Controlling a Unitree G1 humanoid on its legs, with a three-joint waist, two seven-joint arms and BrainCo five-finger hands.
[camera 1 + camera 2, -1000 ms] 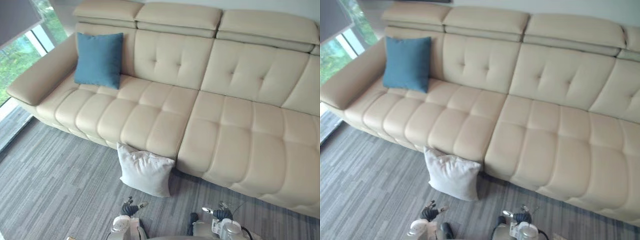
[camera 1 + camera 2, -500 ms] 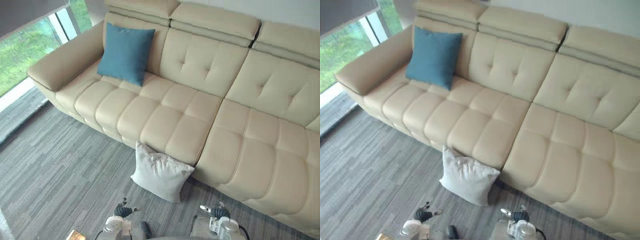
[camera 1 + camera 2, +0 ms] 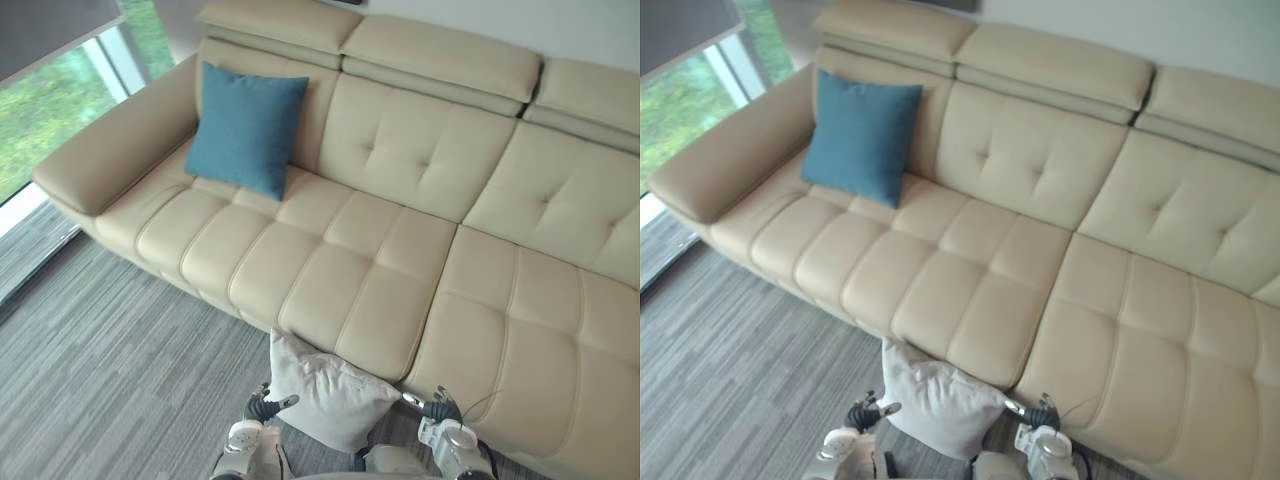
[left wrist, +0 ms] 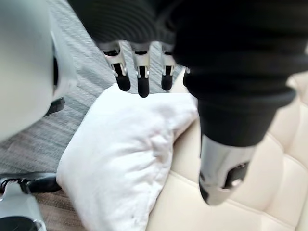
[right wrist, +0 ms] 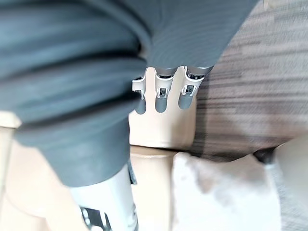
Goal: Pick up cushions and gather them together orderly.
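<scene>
Grey striped carpet (image 3: 90,370) covers the floor in front of a long cream leather sofa (image 3: 400,260) with tufted back panels and padded headrests, set against a pale wall (image 3: 580,25). Beyond the sofa's armrest a window (image 3: 50,110) looks out on greenery.

On the sofa's seat, at the armrest end, a blue cushion (image 3: 247,128) stands upright and leans on the backrest. A white cushion (image 3: 330,400) sits on the carpet, propped against the sofa's front edge below the middle seat, well apart from the blue one.

Both hands are low in front of the sofa, one on each side of the white cushion. The left hand (image 3: 262,407) is just beside it on the armrest side, its fingers (image 4: 143,82) straight with the thumb spread away, holding nothing. The right hand (image 3: 433,408) is near the sofa's front face, its fingers (image 5: 161,98) likewise extended and empty.
</scene>
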